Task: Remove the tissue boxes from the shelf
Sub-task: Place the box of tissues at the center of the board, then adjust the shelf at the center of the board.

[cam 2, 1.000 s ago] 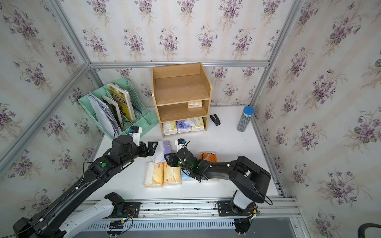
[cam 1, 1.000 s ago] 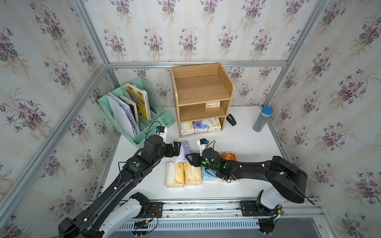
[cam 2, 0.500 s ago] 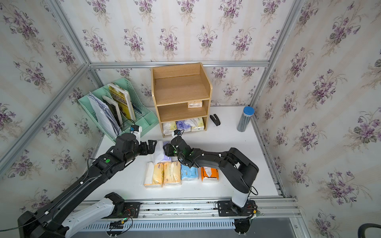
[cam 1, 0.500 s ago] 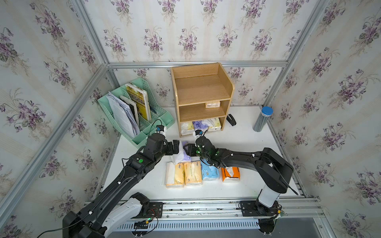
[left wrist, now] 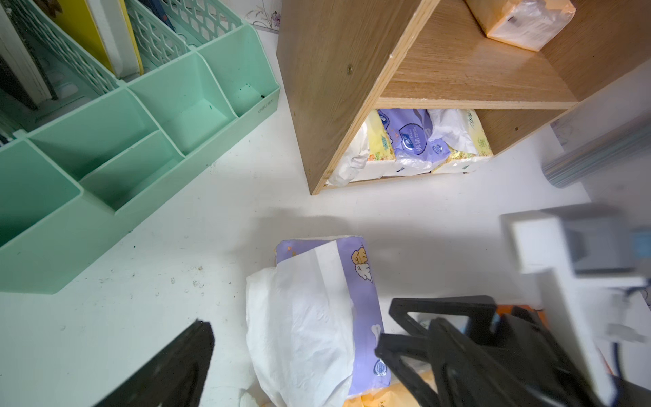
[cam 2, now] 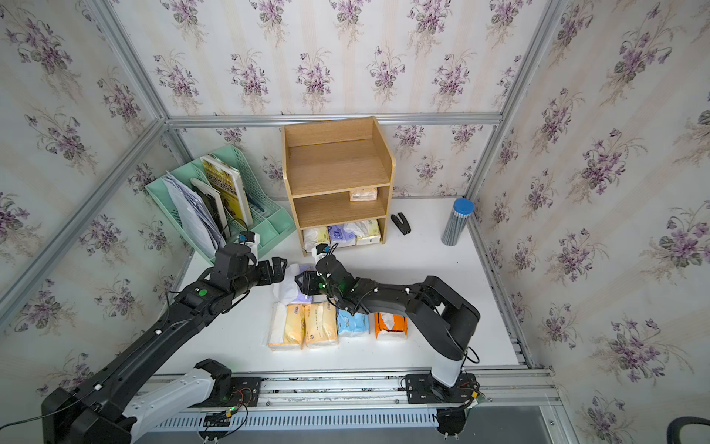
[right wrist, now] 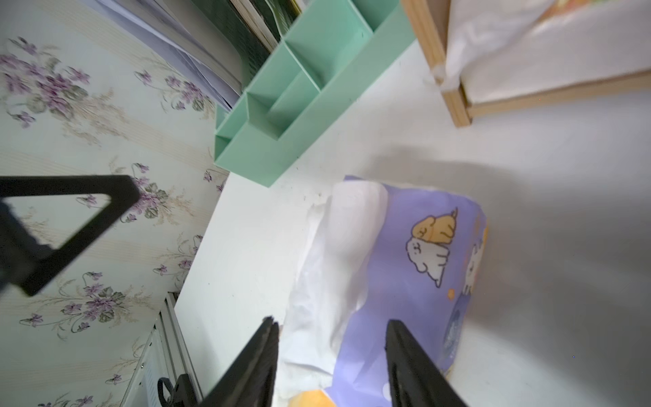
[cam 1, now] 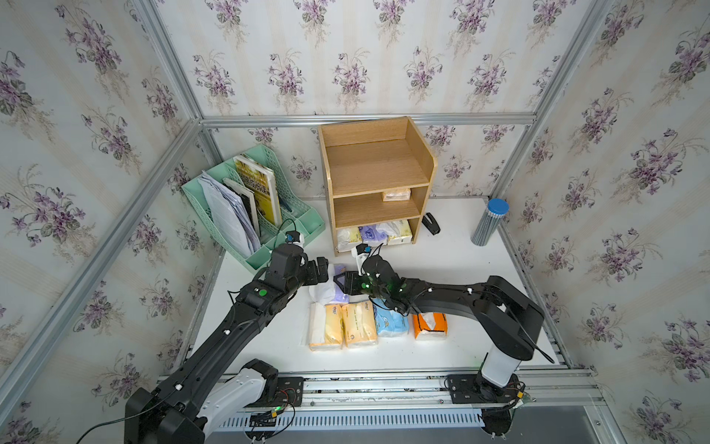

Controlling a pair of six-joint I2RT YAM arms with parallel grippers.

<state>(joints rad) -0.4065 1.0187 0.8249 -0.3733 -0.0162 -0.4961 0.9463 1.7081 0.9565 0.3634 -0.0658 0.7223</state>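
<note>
Standing at the back wall, the wooden shelf holds four tissue packs. A purple pack, spilling white tissue, lies on the table before it. My left pincer gapes empty; my right pincer straddles it, grip unclear.

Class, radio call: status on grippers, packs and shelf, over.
Left gripper open, empty. Right gripper astride purple pack on table, grip unclear. Shelf: one pack middle tier, three packs bottom. Left gripper close beside.

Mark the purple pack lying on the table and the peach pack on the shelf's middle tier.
purple pack (left wrist: 364, 310): left wrist view, on its purple wrapper beside the white tissue.
peach pack (cam 1: 395, 195): top view, middle of its visible wrapper.
</note>
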